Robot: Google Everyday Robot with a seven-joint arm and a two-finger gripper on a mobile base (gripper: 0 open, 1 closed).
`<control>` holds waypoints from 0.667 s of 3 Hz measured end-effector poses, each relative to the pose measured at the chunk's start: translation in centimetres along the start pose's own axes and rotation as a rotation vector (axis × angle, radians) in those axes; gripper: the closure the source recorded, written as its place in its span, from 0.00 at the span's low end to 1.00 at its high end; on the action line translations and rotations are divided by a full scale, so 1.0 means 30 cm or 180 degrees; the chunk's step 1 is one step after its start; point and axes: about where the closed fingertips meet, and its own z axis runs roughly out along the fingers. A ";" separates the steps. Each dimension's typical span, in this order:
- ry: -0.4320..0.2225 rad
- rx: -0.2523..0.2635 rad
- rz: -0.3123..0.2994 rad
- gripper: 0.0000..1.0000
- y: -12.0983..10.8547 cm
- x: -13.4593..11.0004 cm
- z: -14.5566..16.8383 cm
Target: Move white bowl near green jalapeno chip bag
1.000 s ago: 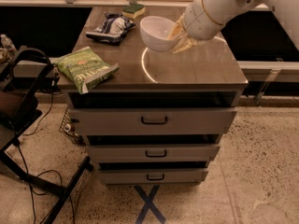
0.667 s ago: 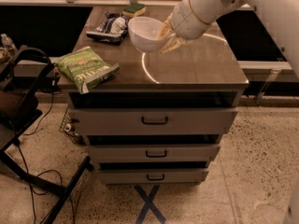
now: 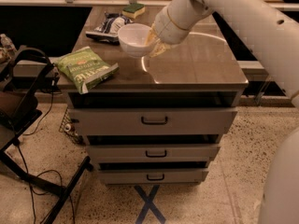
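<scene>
The white bowl [image 3: 134, 39] is held in the air above the cabinet top, tilted, left of centre. My gripper [image 3: 153, 42] is shut on the bowl's right rim, with the white arm reaching in from the upper right. The green jalapeno chip bag [image 3: 86, 68] lies flat on the front left corner of the top, partly overhanging the edge. The bowl is up and to the right of the bag, apart from it.
A dark blue-and-white snack bag [image 3: 108, 25] lies at the back left and a yellow sponge with a green top [image 3: 133, 9] at the back. The cabinet top [image 3: 201, 59] sits over three drawers. A black stand and cables [image 3: 23, 92] are at the left.
The gripper has carried the white bowl leftward, toward the green chip bag. The bags and the sponge have not moved.
</scene>
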 end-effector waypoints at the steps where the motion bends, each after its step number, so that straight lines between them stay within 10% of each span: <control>1: 0.0205 -0.0135 -0.0159 1.00 -0.019 -0.019 0.091; 2: 0.0275 -0.0219 -0.0264 1.00 -0.016 -0.033 0.132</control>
